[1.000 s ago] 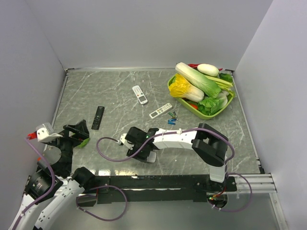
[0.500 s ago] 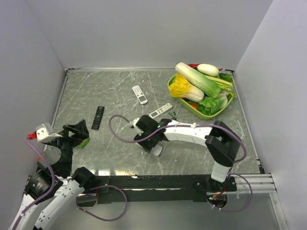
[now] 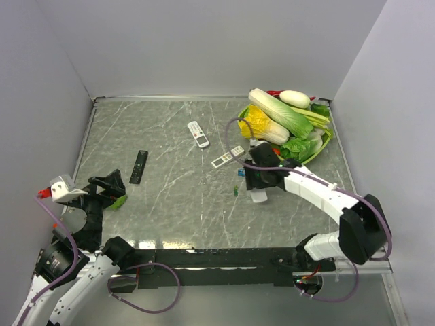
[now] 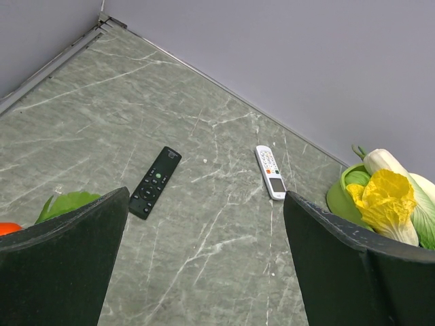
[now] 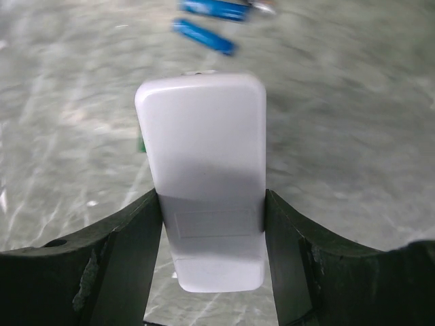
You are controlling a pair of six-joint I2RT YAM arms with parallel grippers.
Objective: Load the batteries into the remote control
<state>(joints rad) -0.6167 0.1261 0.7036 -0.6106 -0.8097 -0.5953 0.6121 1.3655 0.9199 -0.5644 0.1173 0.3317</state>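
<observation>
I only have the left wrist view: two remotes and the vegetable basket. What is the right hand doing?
Observer: The right hand grips a white remote that is not in your view, its plain back facing the wrist camera.
Operator: Where are the batteries?
Observer: Two blue batteries lie on the table beyond that remote's far end, apart from it.
Operator: Any others?
Observer: One green battery lies alone, left of the right hand in the top view.
</observation>
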